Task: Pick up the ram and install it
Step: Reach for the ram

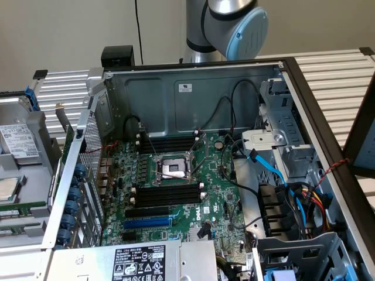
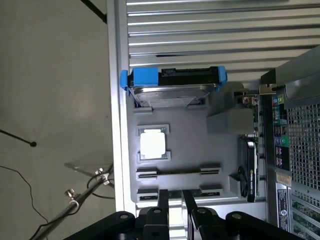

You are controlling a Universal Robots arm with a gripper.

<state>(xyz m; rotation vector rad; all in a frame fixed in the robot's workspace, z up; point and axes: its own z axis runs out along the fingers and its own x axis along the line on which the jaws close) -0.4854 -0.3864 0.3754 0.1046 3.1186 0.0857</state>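
Where the ram lies: the long, thin green circuit-board stick sits in a moulded grey plastic parts tray at the exterior view's left, outside the open steel computer case, with a twin stick just beside it.
Handling: judged light, stiff and brittle, with chips and contact edge best left untouched; the flat faces near mid-length look the safest hold.
Gripper: the black two-finger gripper hangs over the tray's ram holders, its fingers slightly apart and empty; contact cannot be told.
Slots: black memory slots inside the case, further right, appear empty.
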